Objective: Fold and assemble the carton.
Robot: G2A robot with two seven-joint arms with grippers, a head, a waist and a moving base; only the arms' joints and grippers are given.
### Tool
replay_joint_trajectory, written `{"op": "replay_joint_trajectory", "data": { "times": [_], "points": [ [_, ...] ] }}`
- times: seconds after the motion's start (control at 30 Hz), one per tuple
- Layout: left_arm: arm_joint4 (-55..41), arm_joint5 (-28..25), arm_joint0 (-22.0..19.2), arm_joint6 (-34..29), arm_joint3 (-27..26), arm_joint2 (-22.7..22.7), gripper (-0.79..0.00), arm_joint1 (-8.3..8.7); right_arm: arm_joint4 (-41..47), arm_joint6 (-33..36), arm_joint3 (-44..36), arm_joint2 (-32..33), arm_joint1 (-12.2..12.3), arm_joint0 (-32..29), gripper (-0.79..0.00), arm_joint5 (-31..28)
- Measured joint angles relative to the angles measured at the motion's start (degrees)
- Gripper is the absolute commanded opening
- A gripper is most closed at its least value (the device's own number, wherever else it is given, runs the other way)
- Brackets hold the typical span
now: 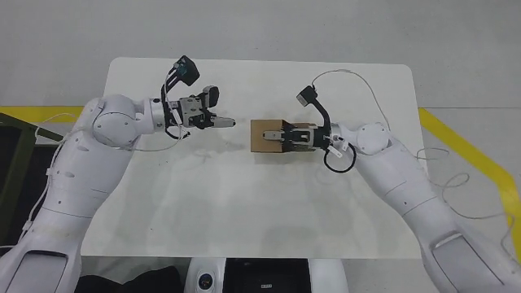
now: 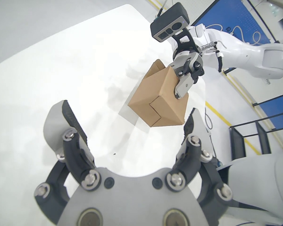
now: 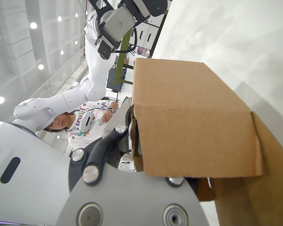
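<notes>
- The carton point(image 1: 269, 137), a brown cardboard box, is sitting just right of the centre of the top view, over the middle of the white counter point(image 1: 244, 212).
- The right end effector point(image 1: 275, 136) is lying across the carton's top from the right side of the frame and is clamping one of its walls.
- In the left wrist view, the right end effector point(image 2: 179, 90) is pressing one finger point(image 2: 182, 86) flat on an outer face of the carton point(image 2: 153, 99), while the other finger is hiding behind the cardboard.
- In the right wrist view, the right end effector point(image 3: 132, 121) is gripping the edge of a wall of the carton point(image 3: 191, 118), and a loose flap point(image 3: 261, 189) is hanging open beside it.
- The face of the carton turned toward the left end effector point(image 2: 128, 115) is showing flaps folded shut along a stepped seam.
- The carton is looking tilted above the counter point(image 2: 61, 71); it is not touching the surface.
- The left end effector point(image 1: 224, 121) is hovering left of centre in the top view and pointing at the carton, with a clear gap between them.
- Its fingers are spreading wide apart and holding nothing.
- In the right wrist view, the left end effector point(image 3: 103, 48) is showing beyond the carton, above the counter point(image 3: 226, 24).
</notes>
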Motion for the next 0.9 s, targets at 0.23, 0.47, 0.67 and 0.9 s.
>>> {"op": "replay_joint_trajectory", "data": {
  "times": [0.23, 0.47, 0.67, 0.9],
  "points": [
    [12.7, -7.1, 4.1, 9.1, -2.6, -2.8, 0.0, 0.71, 0.5, -0.7, 3.9, -3.0, -2.3, 1.3, -0.499, 1.2],
    [19.5, -11.1, 6.0, 14.5, -2.3, -3.5, 0.0, 0.97, 1.3, 0.5, 7.6, -4.1, -3.8, 2.4, 0.0, 1.2],
    [25.6, -11.7, 6.7, 19.1, -3.0, -3.1, 0.0, 1.11, -0.8, 1.2, 8.3, -3.9, -4.0, 3.2, 0.0, 4.0],
    [31.8, -11.7, 9.1, 25.3, -4.5, -2.2, 0.0, 1.58, -1.8, 0.9, 3.3, -0.2, -2.4, 0.7, 0.0, 3.8]
  ]
}}
